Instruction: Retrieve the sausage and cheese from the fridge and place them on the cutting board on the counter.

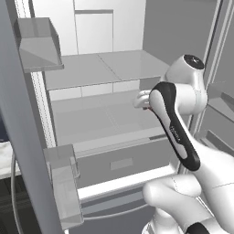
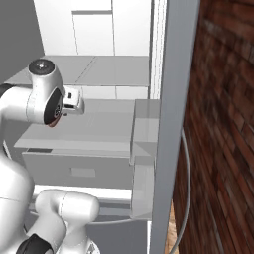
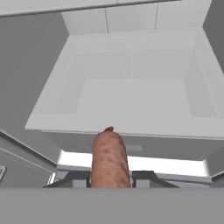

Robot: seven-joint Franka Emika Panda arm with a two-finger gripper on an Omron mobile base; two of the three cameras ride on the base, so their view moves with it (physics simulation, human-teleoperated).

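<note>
Sausage (image 3: pixel 109 158): clamped between the two fingers of the gripper (image 3: pixel 110 178), standing up from them in the hand view, held in front of the open fridge (image 1: pixel 105 68). Reddish-brown, mottled, rounded tip with a small red nub. Beyond it, a grey shelf (image 3: pixel 131 100) with a white back wall, grey side walls and an unobstructed front edge; drawer front (image 1: pixel 121 164) below.

Flat, even, shadowless rendered light, bright white fridge (image 1: pixel 91 27) interior, soft low-resolution blur throughout.
</note>
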